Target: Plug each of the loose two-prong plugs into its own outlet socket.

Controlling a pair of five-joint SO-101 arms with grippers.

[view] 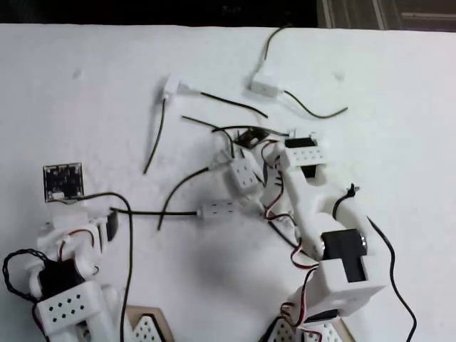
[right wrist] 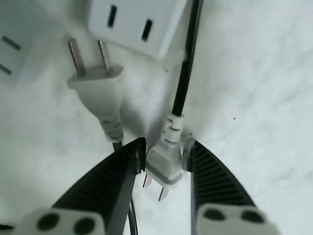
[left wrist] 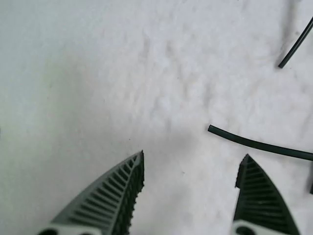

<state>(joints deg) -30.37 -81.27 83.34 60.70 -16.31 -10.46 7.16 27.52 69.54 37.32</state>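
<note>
My right gripper (right wrist: 167, 145) is shut on a small white two-prong plug (right wrist: 165, 164), whose prongs point back at the wrist and whose black cable (right wrist: 185, 73) runs away. Beside it lies a second white plug (right wrist: 98, 90), its prongs aimed at a white outlet socket (right wrist: 134, 22); another socket (right wrist: 10, 49) shows at the edge. From above, this gripper (view: 251, 139) hovers just to the right of two white sockets (view: 242, 173) (view: 217, 209). My left gripper (left wrist: 190, 156) stands open over bare table near a black cable (left wrist: 254, 144); from above it (view: 107, 222) sits at the front left.
Two more white cable ends (view: 173, 87) (view: 263, 87) with black leads lie at the back of the white table (view: 78, 114). A small black square board (view: 63, 180) sits just behind the left arm. Loose black cables cross the middle.
</note>
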